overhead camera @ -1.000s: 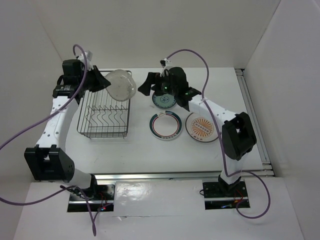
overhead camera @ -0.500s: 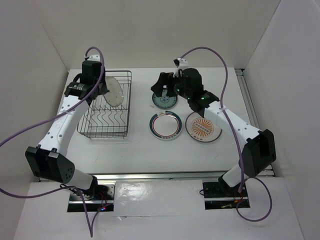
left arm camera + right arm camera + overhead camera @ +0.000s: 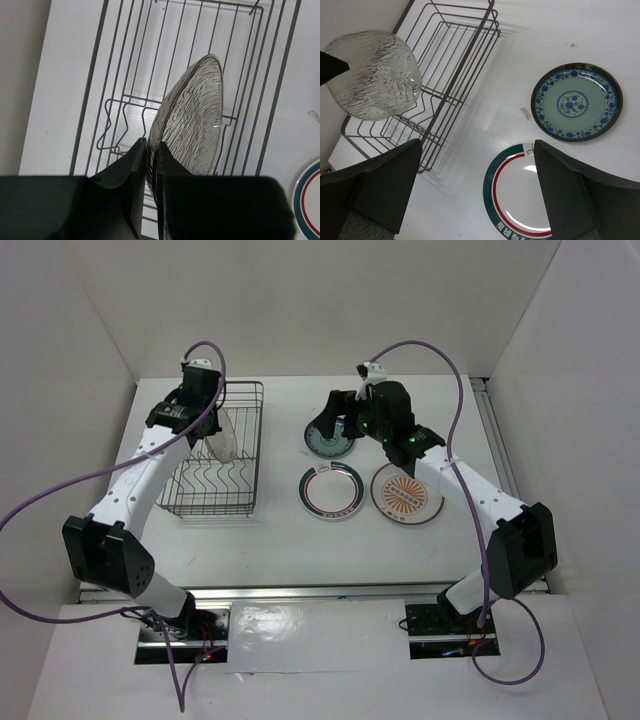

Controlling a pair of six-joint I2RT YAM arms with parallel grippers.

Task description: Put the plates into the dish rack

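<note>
The pale grey plate (image 3: 192, 125) is pictured pinched by its rim between the closed fingers of the left gripper (image 3: 150, 150). It is held on edge and tilted over the dish rack (image 3: 89, 100). In the left wrist view the plate rises away from the fingertips, and the rack's bent wire tines are seen beyond and beneath it. Whether the plate's far edge is touching the wires cannot be told. From overhead, the left gripper (image 3: 205, 423) is shown above the far half of the rack (image 3: 210, 475), with the grey plate (image 3: 225, 430) just to its right.

The right gripper (image 3: 476, 145) is shown with its jaws spread wide and nothing held between them, hanging over the table (image 3: 280, 540). In the right wrist view the small teal-patterned plate (image 3: 576, 102) is seen lying flat ahead of the right-hand finger. The white plate with the green-red ring (image 3: 525, 195) is seen below the gap between the fingers, partly cut off by the frame's lower edge. The rack (image 3: 464, 70) and the raised grey plate (image 3: 372, 75) are seen well off to this gripper's left.

In the overhead view the right gripper (image 3: 333, 422) is placed above the teal plate (image 3: 328, 440). The ringed plate (image 3: 331, 490) and the orange sunburst plate (image 3: 405, 493) are laid side by side on the table, nearer the arm's base than the gripper.
</note>
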